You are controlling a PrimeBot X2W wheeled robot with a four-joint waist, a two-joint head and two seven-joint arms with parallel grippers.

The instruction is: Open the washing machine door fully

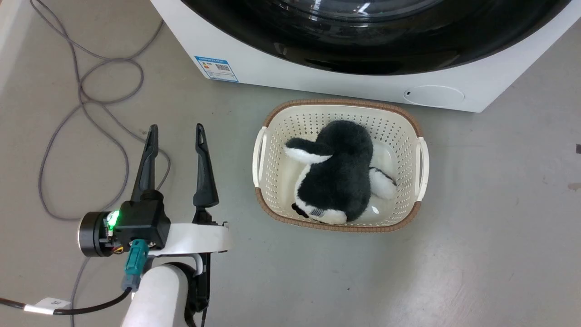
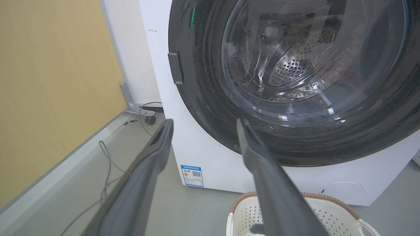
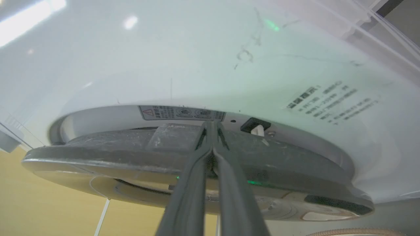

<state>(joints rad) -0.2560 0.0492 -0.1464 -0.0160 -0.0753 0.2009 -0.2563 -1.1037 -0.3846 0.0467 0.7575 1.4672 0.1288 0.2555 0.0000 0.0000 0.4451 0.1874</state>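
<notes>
Fingers of the right gripper (image 3: 211,127) are pressed together, their tips tucked into the narrow gap between the rim of the large round glossy black washing machine door (image 3: 115,154) and the front of the big white front-loading washing machine (image 3: 197,59), so the door stands slightly ajar. At the near left, the left gripper (image 1: 176,129) hovers with jaws spread wide above the grey floor (image 1: 476,227), left of a cream perforated plastic basket (image 1: 272,154) holding a black-and-white plush toy (image 1: 336,177) on the machine's near side.

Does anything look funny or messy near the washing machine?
A grey cable lies in loose, tangled loops on the floor left of the washing machine. A black-and-white plush toy lies slumped in the laundry basket. Nothing looks spilled or broken.
</notes>
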